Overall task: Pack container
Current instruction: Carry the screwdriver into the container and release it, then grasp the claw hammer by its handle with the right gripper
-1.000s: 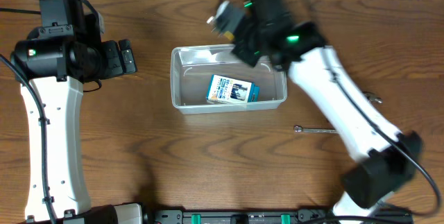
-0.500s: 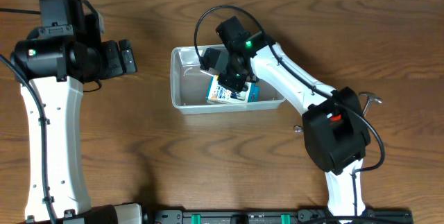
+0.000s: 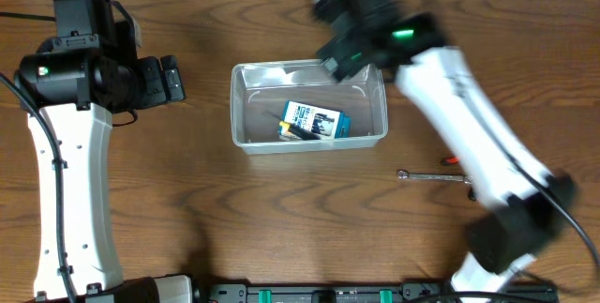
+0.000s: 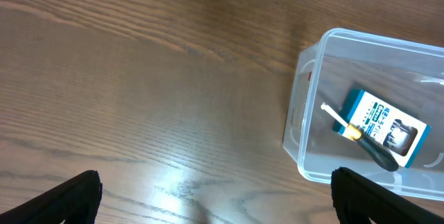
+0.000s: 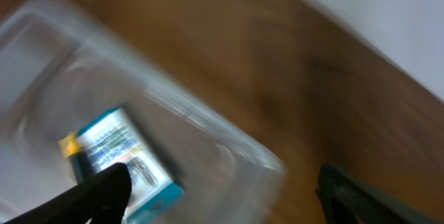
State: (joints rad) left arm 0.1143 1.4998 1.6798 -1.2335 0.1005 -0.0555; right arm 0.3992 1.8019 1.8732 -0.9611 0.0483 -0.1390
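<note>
**Container at mid-table, two items inside; both grippers spread and unloaded**

The container (image 3: pixel 255 111) sits on the table (image 3: pixel 281 228) slightly far of centre, long side running left to right, upright and open-topped. Inside, toward its right half, a blue box (image 3: pixel 319 121) lies flat. A screwdriver (image 4: pixel 362 141) with a black handle and yellow collar rests across the box's left end, touching it. The container's left third shows bare floor.

The left gripper (image 3: pixel 172 78) hangs left of the container, well apart from its left wall. In the left wrist view its fingers (image 4: pixel 69 195) are spread wide with only wood grain between them.

The right gripper (image 3: pixel 339 57) is blurred and sits over the container's far rim, near the right corner. In the right wrist view its fingers (image 5: pixel 97 195) are parted wide and grasp nothing; whether they touch the rim cannot be told.

A wrench (image 3: pixel 433 177) lies on the table near-right of the container, clear of its near wall. Bare wood borders the container on the left and near sides.
</note>
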